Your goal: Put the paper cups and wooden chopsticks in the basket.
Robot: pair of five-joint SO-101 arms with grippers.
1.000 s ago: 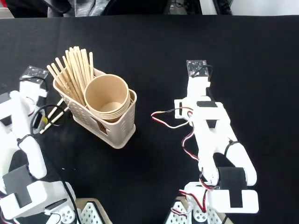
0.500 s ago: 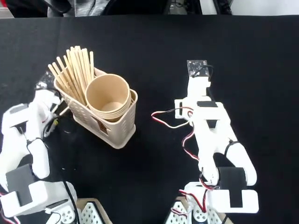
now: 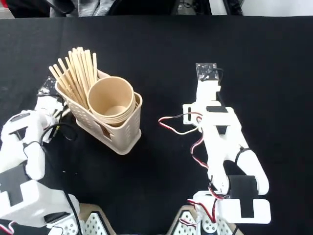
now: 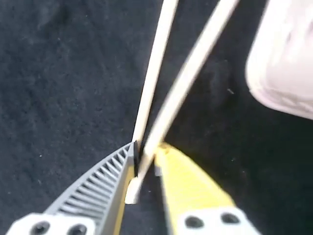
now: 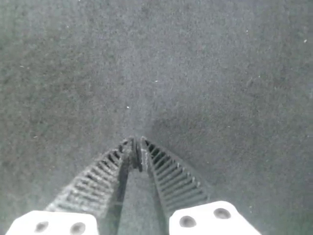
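A white slotted basket [image 3: 124,138] stands left of centre on the black table, holding stacked paper cups [image 3: 111,100] and a bundle of wooden chopsticks [image 3: 78,71]. My left gripper [image 4: 145,152] is closing on a pair of wooden chopsticks [image 4: 183,81], close beside the basket's left wall [image 4: 286,63]; in the high view the left arm [image 3: 29,128] sits against that side with the chopsticks [image 3: 64,112] just showing. My right gripper [image 5: 135,148] is shut with nothing in it, low over bare cloth; the right arm [image 3: 220,132] lies folded at centre right.
Black cloth [image 3: 254,58] covers the whole table, with open room behind and to the right of the basket. Red and white cables [image 3: 176,128] loop off the right arm towards the basket. The arms' bases stand at the front edge.
My left arm has come down by the basket's left side, closing on the pair of chopsticks. The right arm has kept still.
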